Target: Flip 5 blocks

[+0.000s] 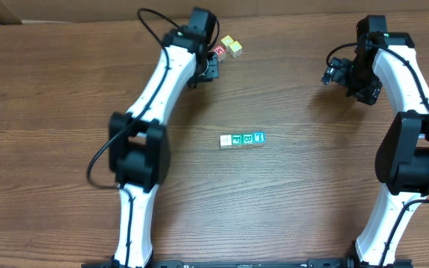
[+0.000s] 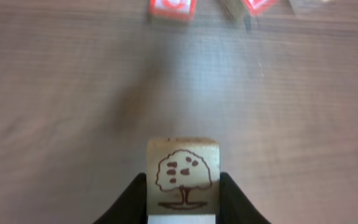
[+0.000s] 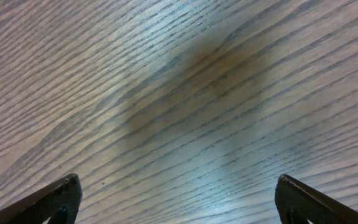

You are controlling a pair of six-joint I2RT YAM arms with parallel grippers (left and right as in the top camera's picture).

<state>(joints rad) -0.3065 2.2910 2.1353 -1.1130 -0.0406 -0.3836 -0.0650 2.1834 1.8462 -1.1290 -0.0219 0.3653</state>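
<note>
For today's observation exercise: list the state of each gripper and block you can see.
Left gripper: shut on tree block.
Right gripper: open, empty.
Tree block: gripped between fingers.
Four-block row: on table, side by side.
Yellow cubes: on table, untouched.

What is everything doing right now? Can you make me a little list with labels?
Left gripper: closed on a tree block, a wooden cube with a tree drawing
Right gripper: wide open, holding nothing, over bare table
Middle of table: four blocks side by side in a row, one whitish, two green, one blue
Far side, by the left gripper: a red cube and two yellow cubes
</note>
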